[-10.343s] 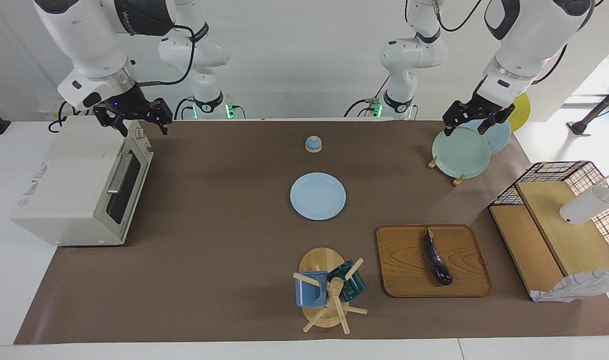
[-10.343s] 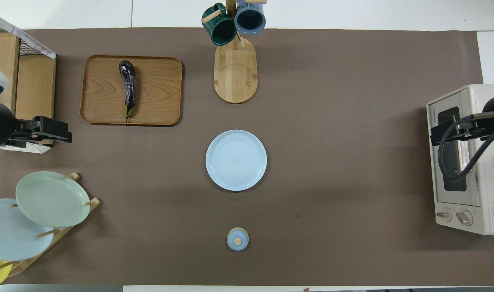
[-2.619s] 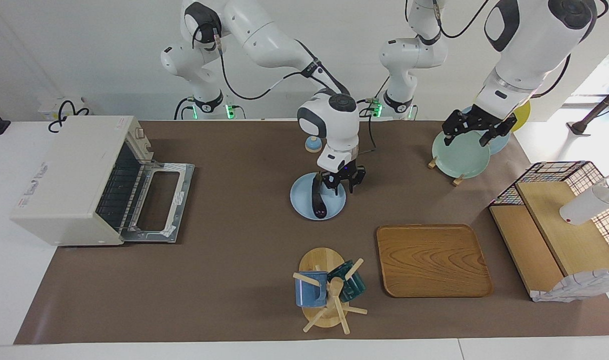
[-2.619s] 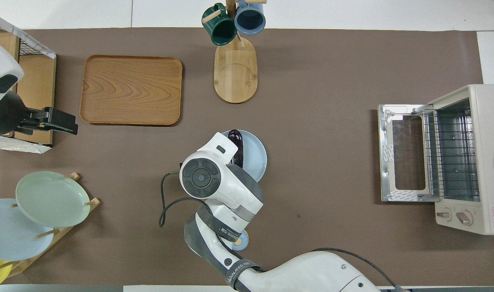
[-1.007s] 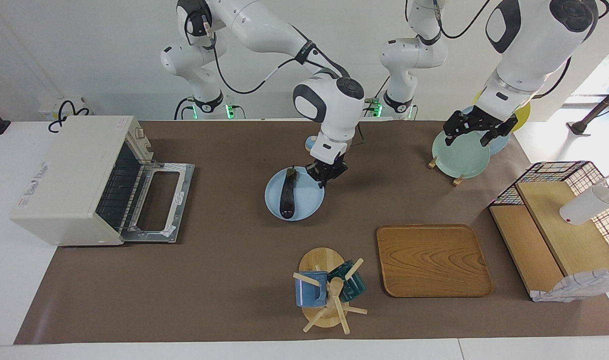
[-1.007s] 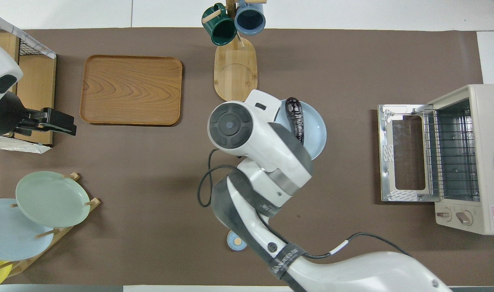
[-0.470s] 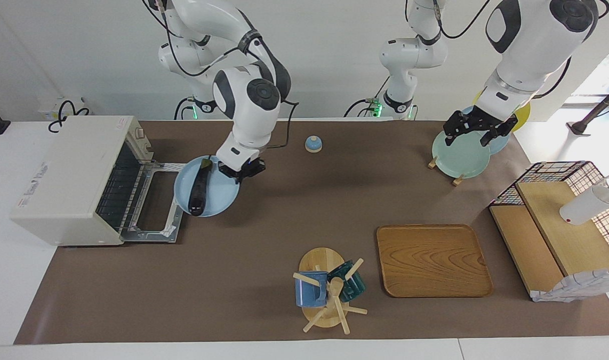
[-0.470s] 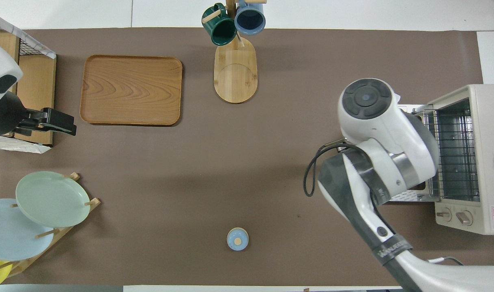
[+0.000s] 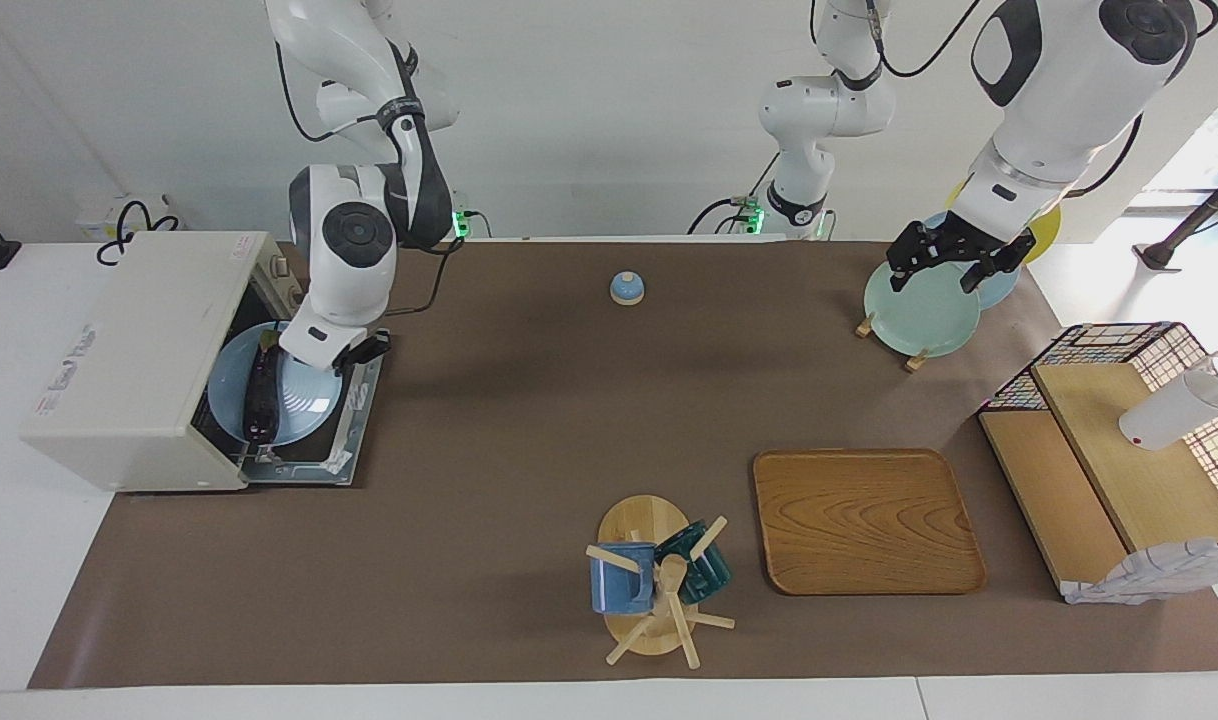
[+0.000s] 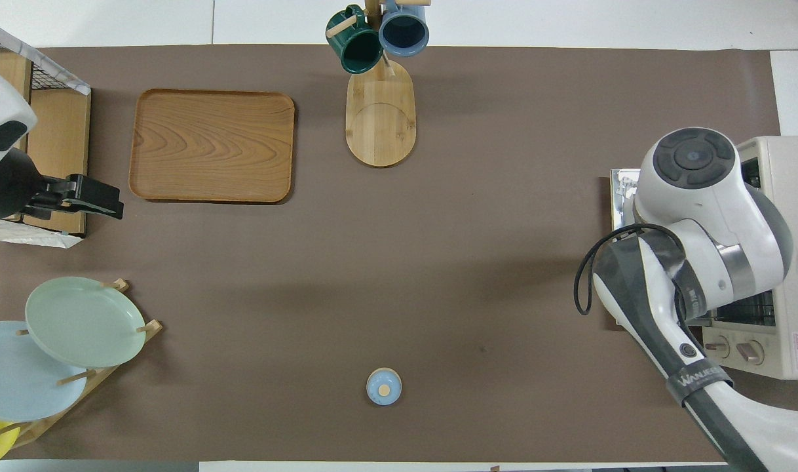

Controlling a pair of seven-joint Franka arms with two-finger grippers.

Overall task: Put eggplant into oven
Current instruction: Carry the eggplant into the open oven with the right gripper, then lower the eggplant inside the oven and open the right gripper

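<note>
The dark purple eggplant (image 9: pixel 259 398) lies on a light blue plate (image 9: pixel 304 402). My right gripper (image 9: pixel 357 350) is shut on the plate's rim and holds it over the dropped oven door (image 9: pixel 314 466). The plate's edge reaches into the mouth of the cream-white oven (image 9: pixel 129 340), which stands at the right arm's end of the table. In the overhead view the right arm hides the plate, the eggplant and part of the oven (image 10: pixel 789 196). My left gripper (image 9: pixel 934 268) waits open over the green plate (image 9: pixel 914 310) on the plate rack; it also shows in the overhead view (image 10: pixel 104 203).
A wooden tray (image 9: pixel 867 520) and a mug tree (image 9: pixel 654 580) with two mugs stand farther from the robots. A small blue bell (image 9: pixel 626 288) sits near the robots. A wire-and-wood shelf (image 9: pixel 1119 450) stands at the left arm's end of the table.
My right gripper has carried the plate with the eggplant from beside the oven door to over it, up to the oven's mouth. The left arm has not moved.
</note>
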